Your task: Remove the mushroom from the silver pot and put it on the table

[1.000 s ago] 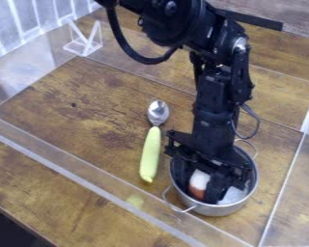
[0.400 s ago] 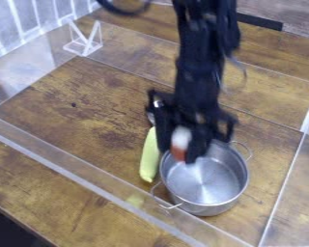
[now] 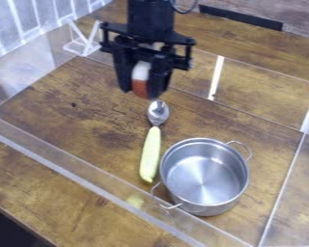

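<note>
In the camera view, the black jaws (image 3: 143, 79) were closed around the mushroom (image 3: 140, 77), a little way apart, and held it up over the brown wooden surface (image 3: 73, 111). The shiny spoon (image 3: 157, 113) lay just below the jaws in the view. The silver pot (image 3: 205, 176) sat farther down and to one side of them, with nothing in it.

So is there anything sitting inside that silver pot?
No, the silver pot shows only its bare shiny bottom and walls.
</note>
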`<state>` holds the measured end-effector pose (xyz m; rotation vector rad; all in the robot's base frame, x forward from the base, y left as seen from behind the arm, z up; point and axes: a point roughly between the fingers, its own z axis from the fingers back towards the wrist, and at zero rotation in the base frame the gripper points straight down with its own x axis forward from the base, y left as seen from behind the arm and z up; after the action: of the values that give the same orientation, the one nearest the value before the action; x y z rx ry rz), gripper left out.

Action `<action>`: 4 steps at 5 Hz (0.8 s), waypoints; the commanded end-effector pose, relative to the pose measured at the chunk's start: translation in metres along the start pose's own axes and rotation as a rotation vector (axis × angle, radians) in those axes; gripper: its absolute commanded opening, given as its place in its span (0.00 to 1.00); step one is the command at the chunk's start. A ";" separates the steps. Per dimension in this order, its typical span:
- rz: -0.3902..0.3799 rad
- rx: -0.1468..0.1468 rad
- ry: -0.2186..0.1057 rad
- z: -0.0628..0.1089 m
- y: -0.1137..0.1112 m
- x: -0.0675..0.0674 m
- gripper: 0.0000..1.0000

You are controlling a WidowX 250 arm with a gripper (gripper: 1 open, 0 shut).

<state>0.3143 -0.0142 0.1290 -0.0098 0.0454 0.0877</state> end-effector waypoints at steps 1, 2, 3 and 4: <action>0.054 -0.003 -0.041 -0.004 0.014 -0.004 0.00; 0.031 -0.003 -0.049 -0.006 0.000 0.001 0.00; 0.015 0.002 -0.047 -0.009 -0.003 0.003 0.00; 0.012 0.002 -0.044 -0.015 -0.010 0.000 0.00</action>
<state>0.3149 -0.0232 0.1035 -0.0044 0.0361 0.1059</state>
